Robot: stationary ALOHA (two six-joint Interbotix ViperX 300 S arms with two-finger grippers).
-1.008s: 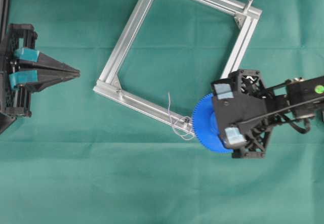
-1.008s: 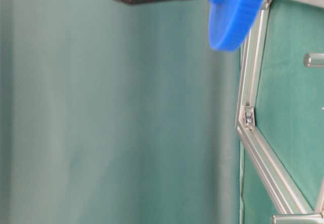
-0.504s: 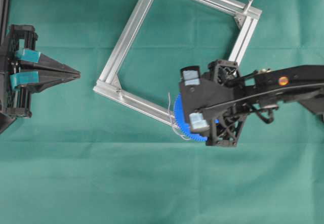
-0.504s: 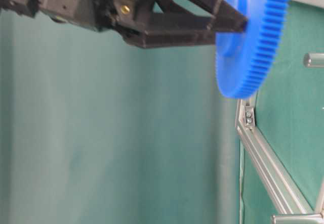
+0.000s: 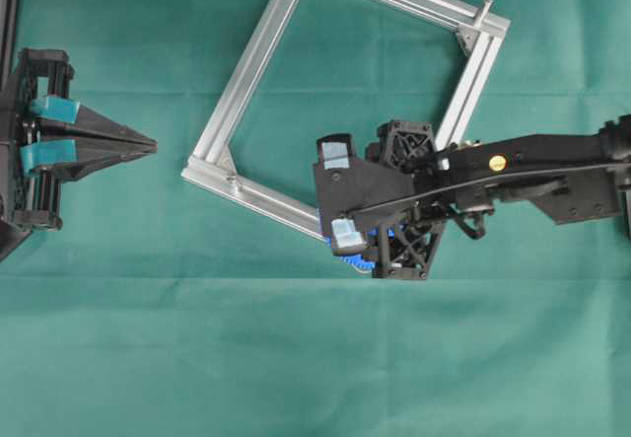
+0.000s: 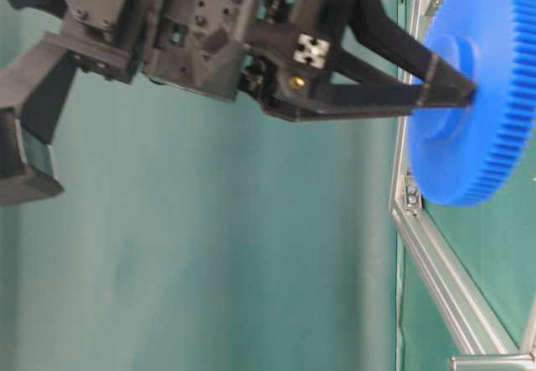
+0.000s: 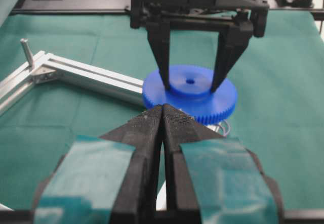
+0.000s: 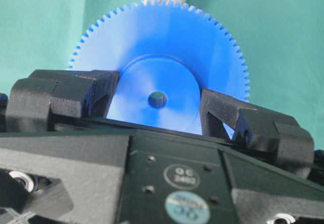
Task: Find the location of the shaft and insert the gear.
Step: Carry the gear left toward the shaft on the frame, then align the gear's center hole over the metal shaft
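Green cloth table cover [image 5: 197,358] bearing one square aluminium frame [image 5: 258,54], two arms and one gear. Right arm: over the last second it has swept from the frame's outer right side in over the frame's lower corner, so that in the overhead view its body now hides nearly all of the gear and the wire loops that showed at that corner a second ago. Judged consequence: the gear has been carried to where the shaft stands, and the step in hand is alignment and descent, not transport.

Right gripper [image 7: 190,85]: jaws set moderately wide, fingertips clamped on either side of the raised hub, holding the gear. Left gripper [image 7: 162,117]: fingers pressed together, empty, parked at the left edge of the table, unchanged.

Gear [image 7: 190,93]: one, bright blue, toothed, held flat above the frame rail at the lower corner, centre hole [image 8: 157,99] open and unfilled, so insertion is judged not yet done.

Shaft: hidden beneath the gear in every view; only a trace of pale wire [image 7: 223,128] shows under the rim. One bare peg [image 5: 484,8] stands at the frame's far right corner.
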